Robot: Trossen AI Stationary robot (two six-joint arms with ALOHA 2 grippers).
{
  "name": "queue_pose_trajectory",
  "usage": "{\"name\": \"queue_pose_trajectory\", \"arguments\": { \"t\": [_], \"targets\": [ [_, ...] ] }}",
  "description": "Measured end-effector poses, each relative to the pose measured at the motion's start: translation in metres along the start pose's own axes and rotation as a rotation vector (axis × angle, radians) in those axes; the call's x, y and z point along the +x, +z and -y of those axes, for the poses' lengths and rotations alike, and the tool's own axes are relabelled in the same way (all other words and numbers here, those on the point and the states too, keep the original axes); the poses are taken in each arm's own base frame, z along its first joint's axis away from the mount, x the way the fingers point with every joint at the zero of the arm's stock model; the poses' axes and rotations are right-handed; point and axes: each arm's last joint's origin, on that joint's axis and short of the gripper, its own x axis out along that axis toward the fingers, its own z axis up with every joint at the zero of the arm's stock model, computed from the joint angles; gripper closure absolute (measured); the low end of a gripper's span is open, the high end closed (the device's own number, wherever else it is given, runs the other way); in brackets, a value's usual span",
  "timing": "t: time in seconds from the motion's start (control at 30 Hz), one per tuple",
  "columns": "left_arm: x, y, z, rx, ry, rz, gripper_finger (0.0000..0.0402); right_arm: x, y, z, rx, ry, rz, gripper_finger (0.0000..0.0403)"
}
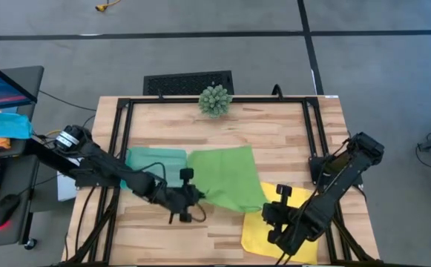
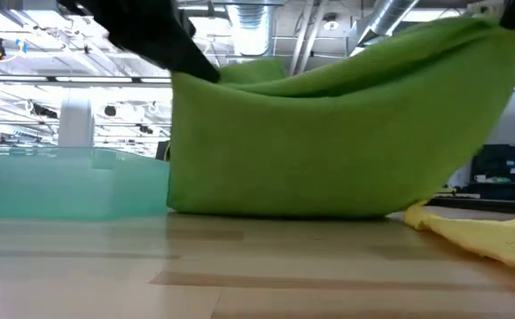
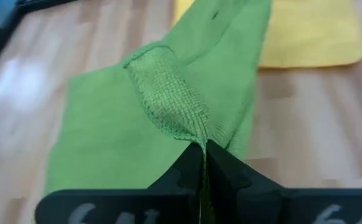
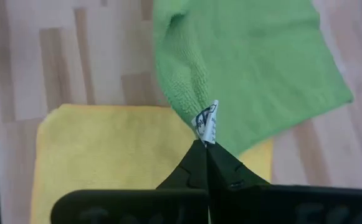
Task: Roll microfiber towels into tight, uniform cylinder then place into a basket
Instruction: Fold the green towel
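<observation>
The green microfiber towel (image 1: pixel 226 178) (image 2: pixel 328 142) is in the middle of the table, its near edge raised and sagging between my two grippers. My left gripper (image 3: pixel 204 149) is shut on its near left corner, and my right gripper (image 4: pixel 205 144) is shut on its near right corner. The yellow towel (image 1: pixel 285 230) lies flat at the near right, partly under the right arm. The teal basket (image 1: pixel 156 163) stands on the table left of the green towel, under the left arm. My left gripper pinches the green towel's near left corner (image 3: pixel 196 138) between its two shut fingers, coming in slanting down from the table's left. That corner is lifted, and the cloth hangs slack toward the table. My right gripper pinches the near right corner, where a small white label (image 4: pixel 208 121) sticks out. Its fingers slant steeply down from the near right. The corner is lifted above the yellow towel, and the towel's lower part (image 2: pixel 284 199) rests on the table.
A spiky green ball plant (image 1: pixel 215 100) stands at the table's far edge. A black frame (image 1: pixel 122 126) runs along the table's sides. Bare wood (image 1: pixel 200 237) lies near the front edge, between the arms.
</observation>
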Motion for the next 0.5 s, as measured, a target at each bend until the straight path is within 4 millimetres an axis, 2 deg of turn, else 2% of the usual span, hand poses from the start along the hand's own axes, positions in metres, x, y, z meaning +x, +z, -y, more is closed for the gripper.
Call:
{"name": "queue_pose_trajectory", "arguments": {
  "t": [0.17, 0.3, 0.5],
  "targets": [
    [-0.014, -0.006, 0.024, -0.082, -0.024, 0.022, 0.0397, 0.01, -0.004, -0.006, 0.019, 0.061, -0.027, 0.0397],
    [-0.022, -0.024, 0.04, -0.143, -0.018, 0.025, 0.0397, 0.025, -0.007, -0.009, 0.044, 0.106, -0.029, 0.0397],
    [-0.03, -0.044, 0.052, -0.337, 0.063, 0.155, 0.0397, 0.041, -0.004, -0.007, 0.099, 0.165, -0.053, 0.0397]
  ]
}}
